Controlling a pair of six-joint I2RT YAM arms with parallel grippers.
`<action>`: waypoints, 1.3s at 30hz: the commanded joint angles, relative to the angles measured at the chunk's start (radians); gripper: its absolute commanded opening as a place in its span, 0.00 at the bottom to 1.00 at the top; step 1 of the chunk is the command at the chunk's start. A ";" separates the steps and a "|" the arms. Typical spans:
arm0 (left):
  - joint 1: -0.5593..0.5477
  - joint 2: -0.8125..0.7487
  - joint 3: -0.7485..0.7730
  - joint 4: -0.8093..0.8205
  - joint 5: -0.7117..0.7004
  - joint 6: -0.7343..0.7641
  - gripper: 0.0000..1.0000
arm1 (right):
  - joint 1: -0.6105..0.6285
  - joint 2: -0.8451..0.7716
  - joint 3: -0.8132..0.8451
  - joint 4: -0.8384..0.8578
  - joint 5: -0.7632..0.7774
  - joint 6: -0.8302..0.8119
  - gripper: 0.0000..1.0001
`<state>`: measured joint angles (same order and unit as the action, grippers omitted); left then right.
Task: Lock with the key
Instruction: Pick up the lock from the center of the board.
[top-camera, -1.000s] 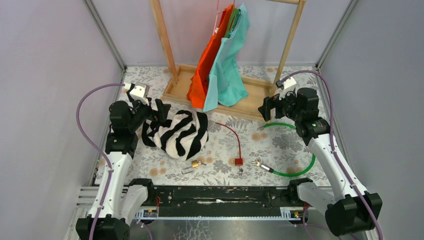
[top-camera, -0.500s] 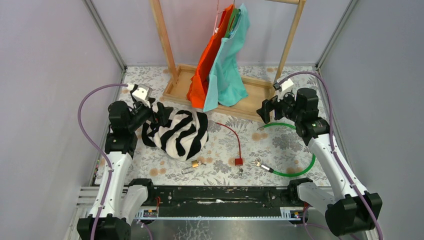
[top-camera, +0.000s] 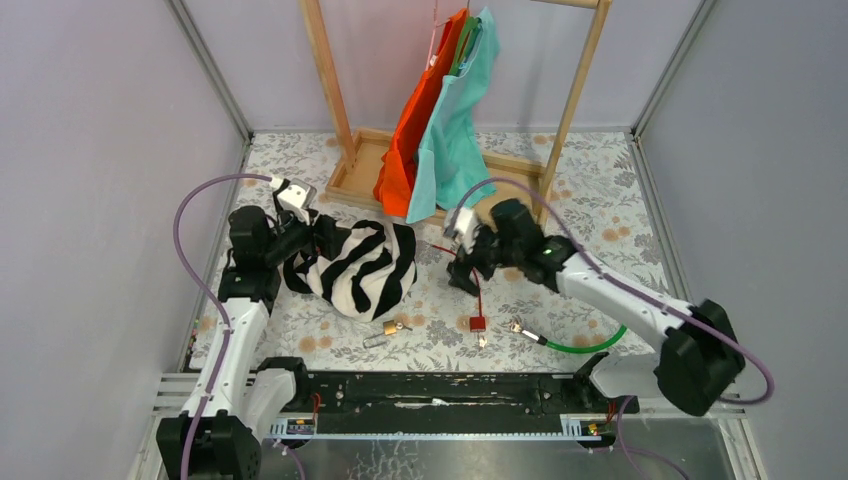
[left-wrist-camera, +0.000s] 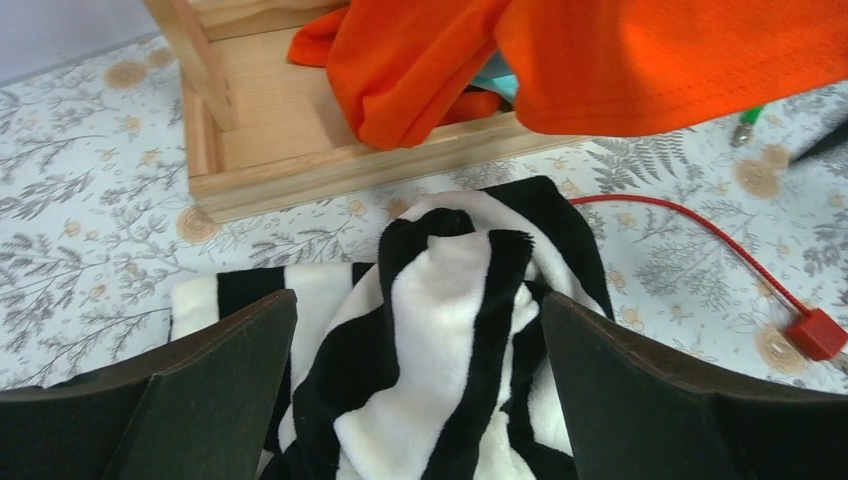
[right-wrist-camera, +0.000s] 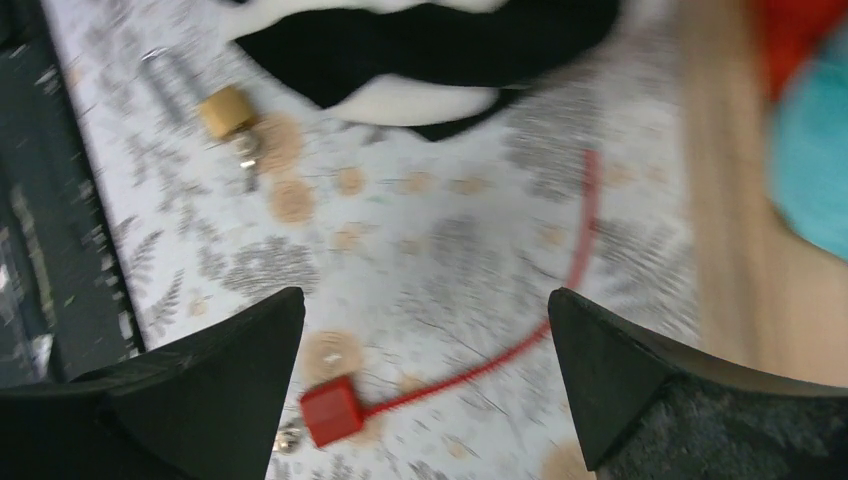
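A red block lock (top-camera: 477, 323) on a red cable (top-camera: 468, 270) lies on the floral table, with a small key (top-camera: 481, 341) just in front of it. A brass padlock (top-camera: 390, 327) lies to its left, with a silvery piece (top-camera: 373, 341) beside it. My right gripper (top-camera: 463, 266) is open and empty above the red cable. In the right wrist view the right gripper (right-wrist-camera: 427, 295) frames the red lock (right-wrist-camera: 331, 411); the brass padlock (right-wrist-camera: 226, 110) is upper left. My left gripper (top-camera: 326, 236) is open and empty at the zebra cloth (top-camera: 360, 265), as the left wrist view (left-wrist-camera: 418, 300) shows.
A wooden clothes rack (top-camera: 500, 190) with orange (top-camera: 415, 130) and teal (top-camera: 455, 140) garments stands at the back. A green cable loop (top-camera: 600, 342) with a metal end (top-camera: 520, 327) lies at the front right. The black rail (top-camera: 440, 390) runs along the near edge.
My right arm has swung from the back right to the table's centre and come down over the red cable. My left gripper has edged right towards the zebra cloth.
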<state>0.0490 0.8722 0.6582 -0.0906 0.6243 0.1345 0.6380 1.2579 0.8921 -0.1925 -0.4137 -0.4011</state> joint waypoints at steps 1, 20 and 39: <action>0.011 0.010 -0.006 0.078 -0.095 0.001 1.00 | 0.170 0.122 0.039 0.040 -0.057 -0.080 0.99; 0.138 0.046 0.068 0.040 -0.207 -0.127 1.00 | 0.472 0.602 0.284 0.031 0.032 -0.139 0.95; 0.172 0.016 0.068 0.042 -0.174 -0.136 1.00 | 0.500 0.708 0.313 0.054 0.076 -0.246 0.68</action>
<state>0.2108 0.9039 0.6960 -0.0834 0.4305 0.0086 1.1225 1.9724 1.2442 -0.1646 -0.3763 -0.5846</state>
